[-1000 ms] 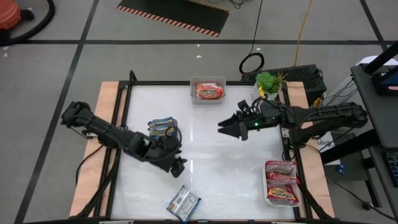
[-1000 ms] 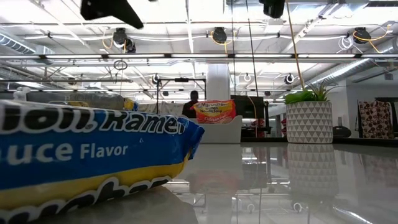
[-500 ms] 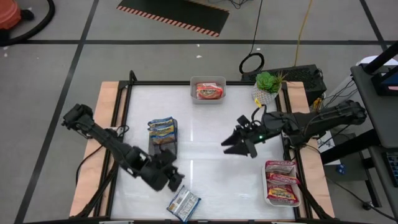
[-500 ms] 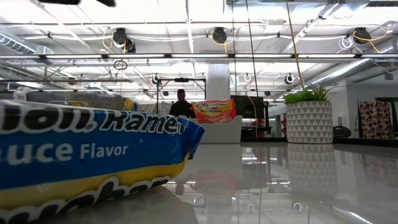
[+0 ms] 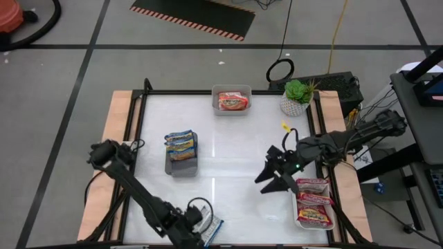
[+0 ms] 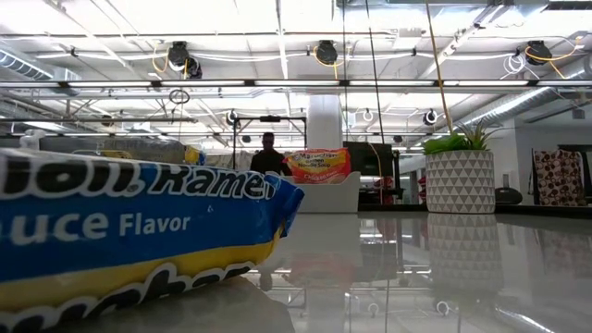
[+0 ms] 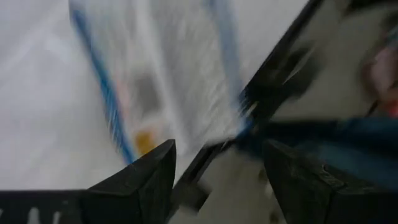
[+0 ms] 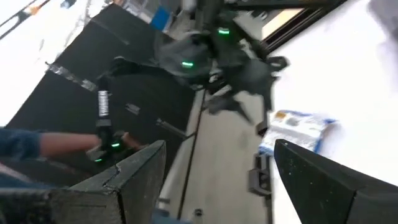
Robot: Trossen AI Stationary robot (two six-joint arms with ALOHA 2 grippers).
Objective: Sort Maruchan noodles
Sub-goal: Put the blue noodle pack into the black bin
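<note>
A blue-silver noodle packet (image 5: 210, 223) lies flat at the table's near edge and fills the low view's left (image 6: 139, 231). My left gripper (image 5: 196, 223) is open right beside it. The left wrist view shows the blurred packet (image 7: 168, 74) just past the gripper (image 7: 219, 149). More blue packets (image 5: 181, 141) rest in a grey tray (image 5: 181, 164). One orange-red packet (image 5: 232, 102) lies in the far tray. Several maroon-and-orange packets (image 5: 313, 200) lie in the right tray. My right gripper (image 5: 272, 181) hovers open, left of that tray.
A potted plant (image 5: 296, 95) stands at the far right corner, also seen in the low view (image 6: 460, 180). Black frame rails (image 5: 138, 138) border the white table. A person stands in the room beyond the table (image 6: 268, 155). The table's middle is bare.
My left gripper has swung from the table's middle-left toward the near edge and arrived beside the loose blue packet. My right gripper has moved toward the near edge and the right, closing on the right tray. No packet has moved.
</note>
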